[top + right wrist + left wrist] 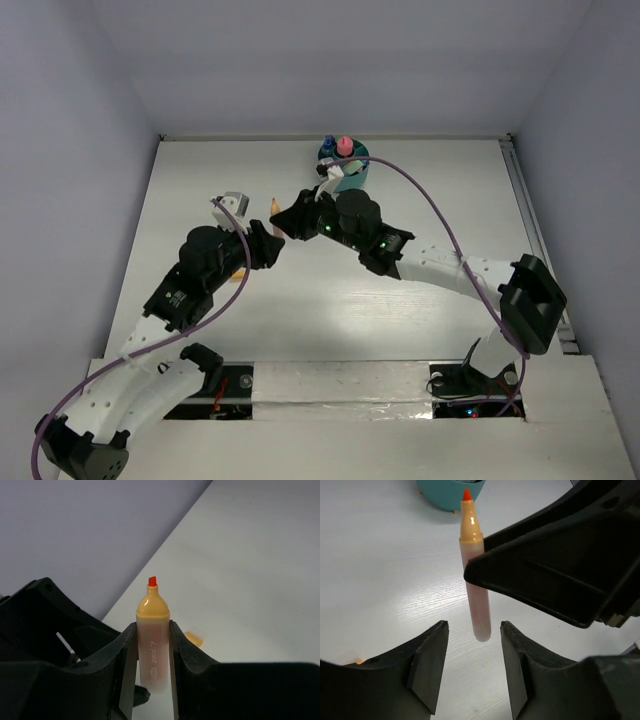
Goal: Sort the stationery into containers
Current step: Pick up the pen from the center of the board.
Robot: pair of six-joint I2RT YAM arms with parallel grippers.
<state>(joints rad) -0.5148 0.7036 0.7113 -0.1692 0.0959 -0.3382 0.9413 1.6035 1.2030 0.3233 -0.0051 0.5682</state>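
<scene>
while right claw (pixel 151 635) grips uncapped highlighter (pixel 152 607), left claw (pixel 473 627) flanks its base, parted.

Left arm (pixel 190 280): black cylindrical joint housings, white link sections toward the base, and a small white label on one housing. Right arm (pixel 440 265): same build, with white links between black joints, a boxy black elbow housing (pixel 530 300) and green indicator lights (pixel 382 243) near the wrist. A purple cable (pixel 440 215) runs along the right arm, and a second purple cable (pixel 215 310) runs along the left. Left gripper (pixel 472 630) and right gripper (pixel 151 625): matte black, with thick wedge-shaped fingers (pixel 427 665) and flat inner faces.
</scene>
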